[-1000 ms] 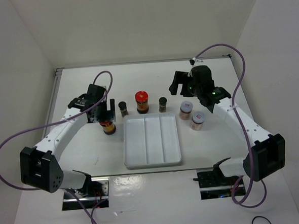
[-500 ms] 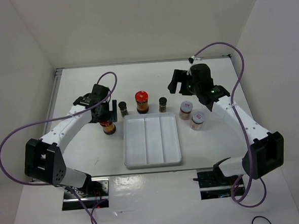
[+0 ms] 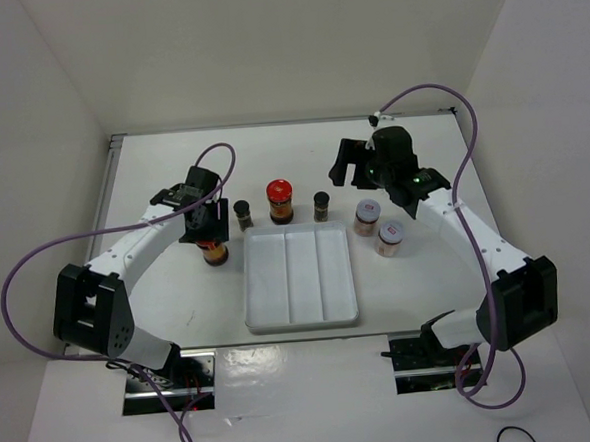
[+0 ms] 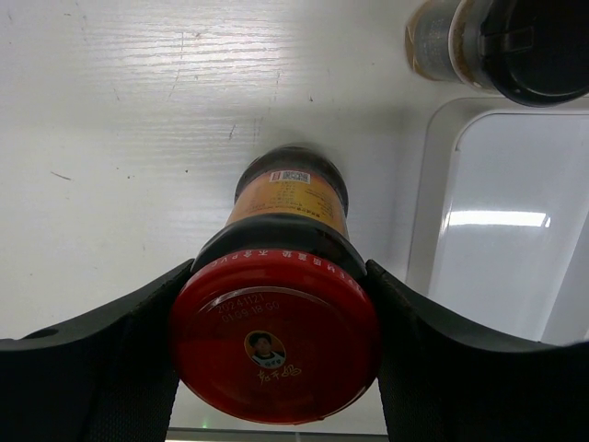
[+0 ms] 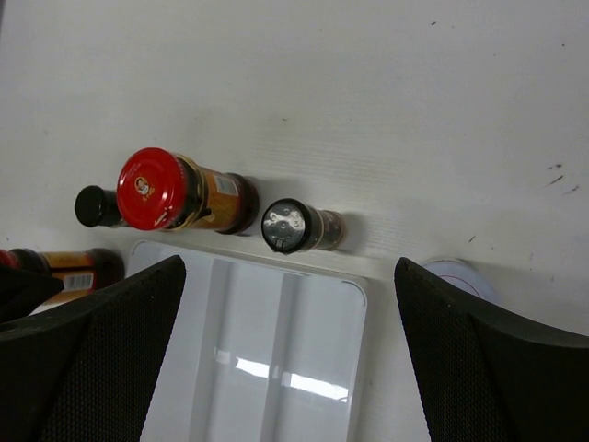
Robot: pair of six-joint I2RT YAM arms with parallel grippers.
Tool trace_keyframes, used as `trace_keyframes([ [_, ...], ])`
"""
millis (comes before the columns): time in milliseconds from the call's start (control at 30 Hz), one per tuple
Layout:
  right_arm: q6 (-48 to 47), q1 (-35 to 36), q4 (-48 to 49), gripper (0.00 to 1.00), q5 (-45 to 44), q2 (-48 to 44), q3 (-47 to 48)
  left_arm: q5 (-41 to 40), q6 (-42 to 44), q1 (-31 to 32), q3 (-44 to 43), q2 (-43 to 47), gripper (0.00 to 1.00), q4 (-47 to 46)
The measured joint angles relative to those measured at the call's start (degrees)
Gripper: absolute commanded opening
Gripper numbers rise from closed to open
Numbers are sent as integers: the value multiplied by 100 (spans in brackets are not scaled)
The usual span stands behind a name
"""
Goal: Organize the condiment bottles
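Note:
My left gripper (image 4: 276,343) is shut on the cap of a red-capped jar (image 4: 274,333) with orange-brown contents. That jar (image 3: 215,252) stands just left of the white tray (image 3: 301,316). Behind the tray stand a dark black-capped jar (image 3: 244,214), a second red-capped jar (image 3: 280,201) and another dark jar (image 3: 321,205). Two squat pinkish jars (image 3: 367,214) (image 3: 390,237) stand at the tray's right. My right gripper (image 3: 355,165) hovers open above the back row, holding nothing. Its view shows the red cap (image 5: 150,189) and a dark jar (image 5: 293,226).
The tray (image 5: 276,359) has three long sections with nothing in them. A purple cable loops off each arm. White walls close in the table at the left, back and right. A dark jar (image 4: 515,41) stands near the tray corner (image 4: 442,120).
The left gripper has moved in slightly and closed from wide open onto the red cap. The right arm has drifted a little left and stays open. No jar has moved.

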State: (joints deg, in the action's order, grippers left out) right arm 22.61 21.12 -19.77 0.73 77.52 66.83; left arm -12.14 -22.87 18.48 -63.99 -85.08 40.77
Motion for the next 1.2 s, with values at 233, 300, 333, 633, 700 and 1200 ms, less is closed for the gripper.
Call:
trace_keyframes([
  [233, 0, 0, 0, 99, 13, 70, 0, 0, 2, 0, 0, 0, 61, -2],
  [300, 0, 2, 2, 99, 13, 85, 0, 0, 2, 0, 0, 0, 55, -2],
  [333, 0, 0, 0, 99, 13, 90, 0, 0, 2, 0, -2, 0, 54, 0],
  [633, 4, 24, 2, 99, 13, 267, 0, 7, 33, 0, -151, 0, 49, 321],
  [700, 7, 55, 2, 99, 15, 337, 0, 39, 44, 0, -264, 13, 49, 455],
  [1200, 28, 236, 4, 99, -4, 745, 142, 437, 212, 466, -1228, 107, 44, 1106],
])
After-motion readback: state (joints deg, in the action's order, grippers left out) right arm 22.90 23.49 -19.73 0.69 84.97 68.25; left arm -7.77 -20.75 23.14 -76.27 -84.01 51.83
